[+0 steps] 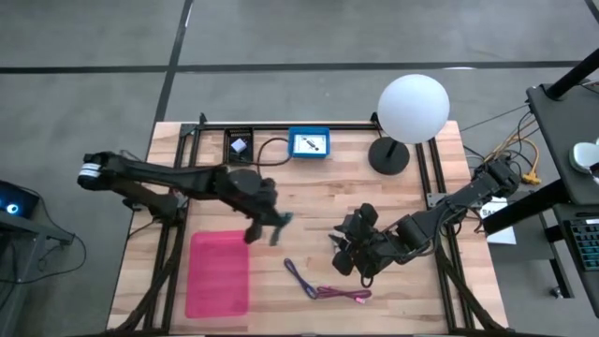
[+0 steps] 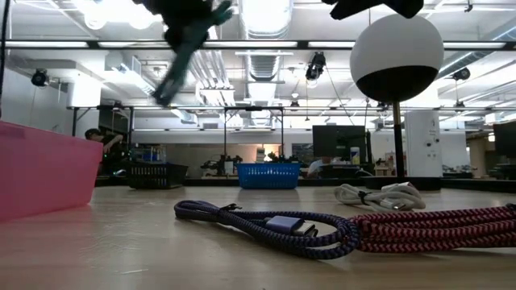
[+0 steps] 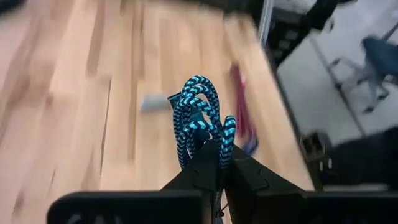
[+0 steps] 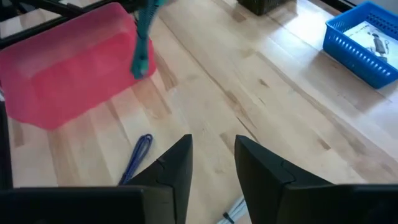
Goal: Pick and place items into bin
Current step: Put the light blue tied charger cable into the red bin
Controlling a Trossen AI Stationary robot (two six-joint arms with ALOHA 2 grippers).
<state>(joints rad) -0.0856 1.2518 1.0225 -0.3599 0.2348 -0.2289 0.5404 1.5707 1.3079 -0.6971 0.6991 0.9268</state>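
Left tool (image 1: 265, 221) is clenched on a teal-and-black braided cord (image 3: 200, 118), which it holds in the air above the worktop (image 1: 309, 192). The cord hangs from the fingers just beside the far right corner of the pink bin (image 1: 218, 273) and not inside it. In the low view the cord (image 2: 184, 60) hangs clear of the surface.

Right tool (image 4: 212, 163) stands released, its fingers parted with nothing between them, over bare wood near the middle of the worktop.

A purple-pink cord (image 1: 323, 285) lies flat on the worktop between the bin and the right arm. A blue basket (image 1: 309, 143) holding a white card sits at the far edge, with a small black tray (image 1: 238, 144) beside it. A white globe lamp (image 1: 412, 109) stands at the far right corner.
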